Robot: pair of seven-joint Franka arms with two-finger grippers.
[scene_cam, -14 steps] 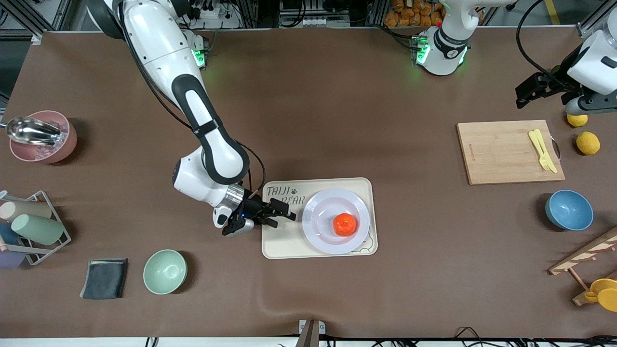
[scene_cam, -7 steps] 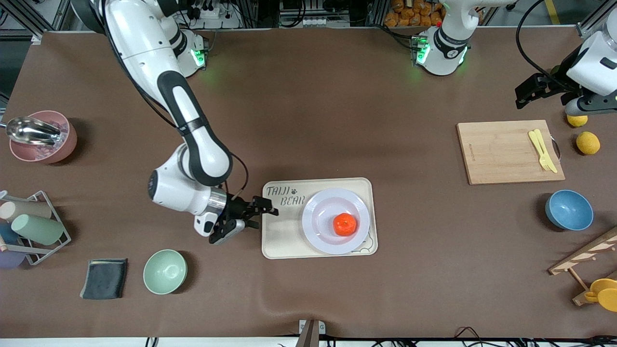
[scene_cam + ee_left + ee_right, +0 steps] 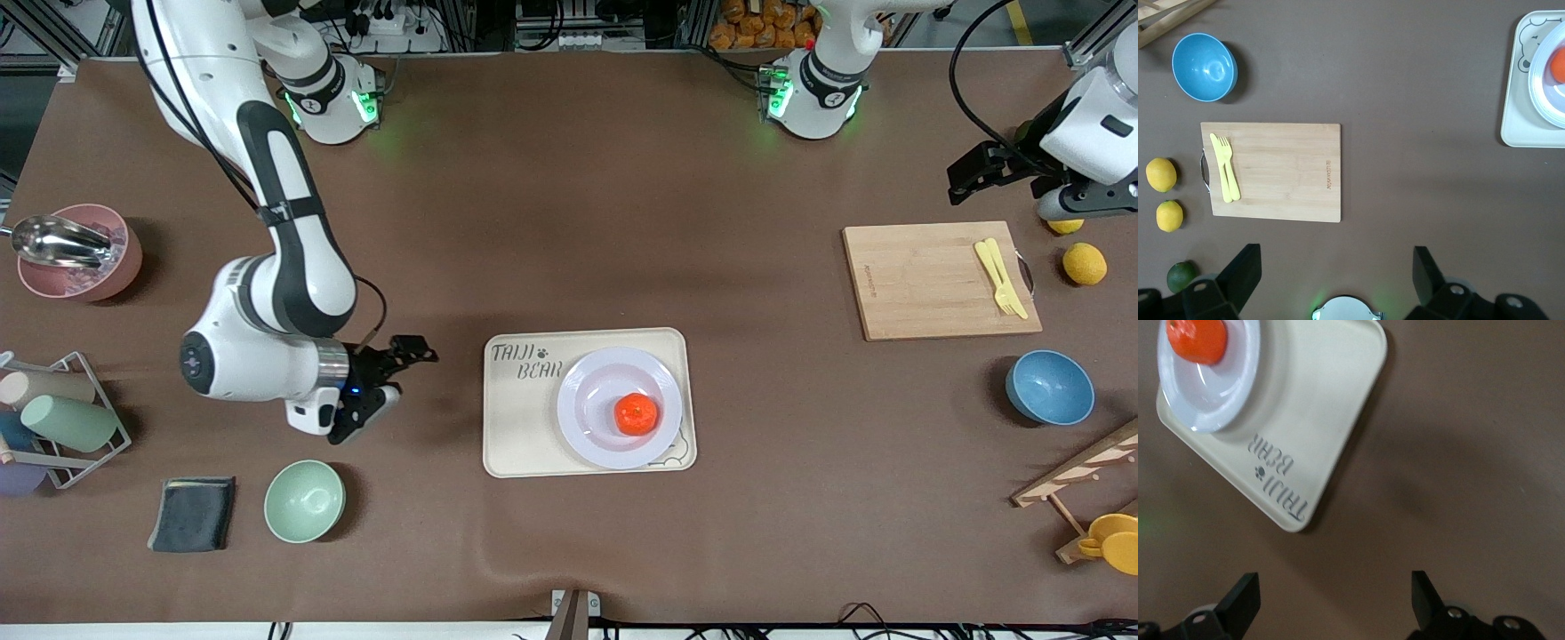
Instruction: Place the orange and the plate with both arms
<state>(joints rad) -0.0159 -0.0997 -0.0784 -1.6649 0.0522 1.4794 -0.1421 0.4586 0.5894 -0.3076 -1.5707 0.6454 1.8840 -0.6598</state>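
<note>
The orange [image 3: 637, 414] lies on the pale plate [image 3: 587, 400], which rests on the cream bear-printed tray [image 3: 520, 431] in the middle of the table. My right gripper [image 3: 402, 360] is open and empty above the table, beside the tray toward the right arm's end. Its wrist view shows the orange [image 3: 1197, 337], the plate [image 3: 1218, 397] and the tray [image 3: 1318, 413] apart from my right gripper [image 3: 1335, 600]. My left gripper [image 3: 969, 173] is open and empty, waiting above the table at the left arm's end. Its wrist view [image 3: 1336, 273] shows the plate [image 3: 1543, 93] at the edge.
A wooden cutting board [image 3: 938, 280] with yellow cutlery [image 3: 1000, 277], two lemons [image 3: 1085, 263] and a blue bowl [image 3: 1049, 387] lie at the left arm's end. A mint-green bowl [image 3: 304, 500], a dark cloth [image 3: 193, 514], a cup rack [image 3: 62, 418] and a pink bowl [image 3: 76, 253] lie at the right arm's end.
My right gripper has drawn back from the tray's edge toward the right arm's end of the table, open and empty. The orange, plate and left arm have stayed put.
</note>
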